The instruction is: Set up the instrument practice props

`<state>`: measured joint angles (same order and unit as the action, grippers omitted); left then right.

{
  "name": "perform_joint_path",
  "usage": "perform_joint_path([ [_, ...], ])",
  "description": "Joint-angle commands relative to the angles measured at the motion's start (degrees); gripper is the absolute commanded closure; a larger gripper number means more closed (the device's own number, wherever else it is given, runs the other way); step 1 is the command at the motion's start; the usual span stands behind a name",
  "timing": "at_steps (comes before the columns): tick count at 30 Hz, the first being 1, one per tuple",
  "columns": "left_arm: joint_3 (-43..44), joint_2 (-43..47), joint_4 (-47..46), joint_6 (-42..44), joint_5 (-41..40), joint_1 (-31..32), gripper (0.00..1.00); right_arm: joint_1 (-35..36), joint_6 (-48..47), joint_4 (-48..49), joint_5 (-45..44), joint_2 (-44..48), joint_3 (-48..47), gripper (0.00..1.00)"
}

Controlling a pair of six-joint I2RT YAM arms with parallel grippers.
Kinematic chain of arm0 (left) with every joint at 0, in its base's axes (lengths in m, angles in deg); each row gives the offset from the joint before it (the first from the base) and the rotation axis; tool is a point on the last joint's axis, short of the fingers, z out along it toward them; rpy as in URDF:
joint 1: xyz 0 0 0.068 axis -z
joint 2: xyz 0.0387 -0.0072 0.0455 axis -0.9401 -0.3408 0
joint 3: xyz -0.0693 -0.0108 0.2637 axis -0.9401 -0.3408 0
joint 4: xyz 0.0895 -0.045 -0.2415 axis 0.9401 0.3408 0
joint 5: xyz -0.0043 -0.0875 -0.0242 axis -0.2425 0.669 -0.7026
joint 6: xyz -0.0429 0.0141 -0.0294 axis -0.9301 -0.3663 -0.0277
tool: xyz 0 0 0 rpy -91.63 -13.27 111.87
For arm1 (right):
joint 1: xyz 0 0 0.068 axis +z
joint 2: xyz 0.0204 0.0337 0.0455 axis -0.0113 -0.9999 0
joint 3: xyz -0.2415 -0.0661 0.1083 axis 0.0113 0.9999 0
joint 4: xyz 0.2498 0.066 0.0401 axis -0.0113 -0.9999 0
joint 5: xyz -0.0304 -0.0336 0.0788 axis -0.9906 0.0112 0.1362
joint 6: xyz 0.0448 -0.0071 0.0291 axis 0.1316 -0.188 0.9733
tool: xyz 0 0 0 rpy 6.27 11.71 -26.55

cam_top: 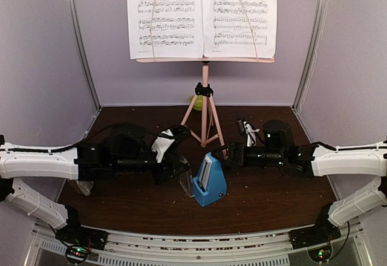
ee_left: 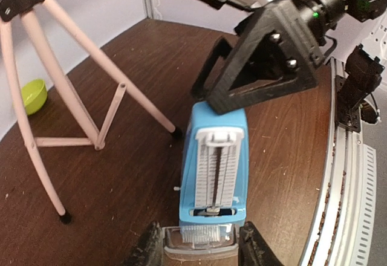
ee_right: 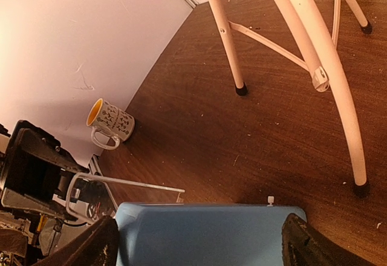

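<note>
Blue metronome (cam_top: 209, 181) on the table (cam_top: 272, 202), just before a pink tripod music stand (cam_top: 205, 106) bearing two sheet-music pages (cam_top: 164, 15).

Pages (cam_top: 164, 15) abreast on stand (cam_top: 205, 78), bowl (ee_left: 34, 95) behind its legs, metronome (ee_left: 213, 169) before them between your open right jaws (ee_right: 199, 242), cover (ee_left: 199, 234) in your left gripper (ee_left: 199, 246), mug (ee_right: 111, 121) by left wall (ee_right: 72, 36)

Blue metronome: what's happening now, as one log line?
right jaws: open around small blue pyramid metronome | left jaws: shut on clear plastic cover | pink tripod music stand: upright, holds two white sheet-music pages
</note>
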<state>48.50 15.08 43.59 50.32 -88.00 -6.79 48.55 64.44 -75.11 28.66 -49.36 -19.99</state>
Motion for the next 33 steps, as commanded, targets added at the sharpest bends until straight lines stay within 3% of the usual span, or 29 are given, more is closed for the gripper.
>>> perform_joint_path([
  [1, 2.46, 2.04, 9.22, -8.64, -1.43, -3.79, 0.91, -1.17, -3.88, -15.53, -3.78, -0.86, -0.61, 0.06],
  [7, 6.49, -1.66, 22.33, -12.64, -1.09, -11.46, 0.90, -0.89, -4.63, -16.41, -3.35, -0.20, -3.09, 0.05],
  [13, 15.26, -12.45, 31.57, -12.38, -1.04, -18.95, 0.89, -0.76, -5.81, -18.57, -3.49, 1.22, -5.83, 0.03],
  [20, 24.16, -25.95, 36.46, -12.56, 2.53, -25.99, 0.89, -0.79, -6.54, -21.82, -3.69, 3.35, -10.35, 0.01],
  [27, 28.39, -33.97, 38.08, -12.98, 1.60, -31.17, 0.86, -0.79, -6.48, -25.15, -4.90, 6.57, -11.85, 0.00],
  [29, 28.73, -34.41, 38.20, -13.21, 1.00, -32.36, 0.80, -0.79, -6.23, -25.81, -5.20, 7.98, -10.94, 0.00],
  [33, 29.34, -33.78, 38.59, -12.41, 0.38, -33.33, 0.57, -0.79, -5.05, -26.45, -5.26, 11.17, -6.62, 0.00],
])
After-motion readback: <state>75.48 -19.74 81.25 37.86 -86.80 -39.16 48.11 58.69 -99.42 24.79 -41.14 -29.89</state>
